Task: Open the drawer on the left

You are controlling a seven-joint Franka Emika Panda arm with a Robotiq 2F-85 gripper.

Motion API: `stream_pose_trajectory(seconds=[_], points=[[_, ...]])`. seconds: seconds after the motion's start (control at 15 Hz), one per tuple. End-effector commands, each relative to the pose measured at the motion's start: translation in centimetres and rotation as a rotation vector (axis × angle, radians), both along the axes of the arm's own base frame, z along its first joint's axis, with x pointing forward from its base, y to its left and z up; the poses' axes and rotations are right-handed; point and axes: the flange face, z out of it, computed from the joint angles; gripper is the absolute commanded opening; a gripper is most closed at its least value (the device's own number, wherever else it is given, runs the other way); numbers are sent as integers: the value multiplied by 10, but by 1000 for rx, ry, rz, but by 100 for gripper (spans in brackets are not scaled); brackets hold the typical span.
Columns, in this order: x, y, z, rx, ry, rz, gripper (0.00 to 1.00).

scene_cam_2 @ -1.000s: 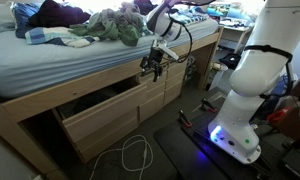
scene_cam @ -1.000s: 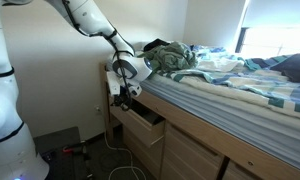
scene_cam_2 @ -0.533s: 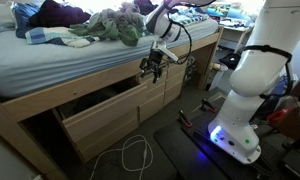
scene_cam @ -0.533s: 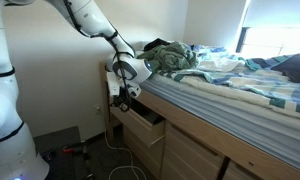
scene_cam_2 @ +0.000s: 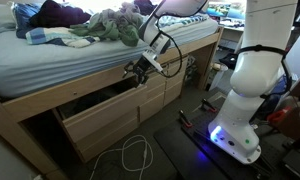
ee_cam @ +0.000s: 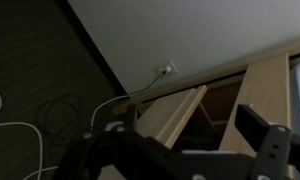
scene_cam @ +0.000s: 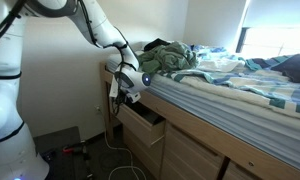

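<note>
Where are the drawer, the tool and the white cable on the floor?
drawer [scene_cam_2: 100, 118], exterior view, on its flat front panel.
tool [scene_cam_2: 132, 70], exterior view, between its fingertips.
white cable [scene_cam_2: 137, 142], exterior view, on its floor loop.

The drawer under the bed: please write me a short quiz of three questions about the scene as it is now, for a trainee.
1. True or false: the drawer is fully shut.
2. Choose one. The end effector is: A) shut on the drawer's front; B) open and holding nothing; C) shut on a cup.
3. Short answer: what white thing lies in loops on the floor in front of the drawer?

Key:
1. False. It is pulled partly out.
2. B.
3. A cable.
</note>
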Motion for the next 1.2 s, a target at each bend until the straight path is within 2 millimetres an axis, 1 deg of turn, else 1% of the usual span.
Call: stream_pose_trajectory(seconds=[0.0,0.07,0.13,0.2,0.4,0.53,0.6,0.87,1.0,1.13], points=[[23,19,-17,43,42,-197,100],[25,26,-21,45,46,-235,100],[26,32,-23,43,35,-235,100],[19,19,-23,43,26,-188,100],[22,30,-29,43,29,-198,100],[23,30,-29,44,28,-199,100],[21,31,-31,26,30,-200,100],[19,38,-51,-115,45,-258,100],[18,41,-60,-206,19,-314,100],[19,45,-68,-261,-6,-366,100]])
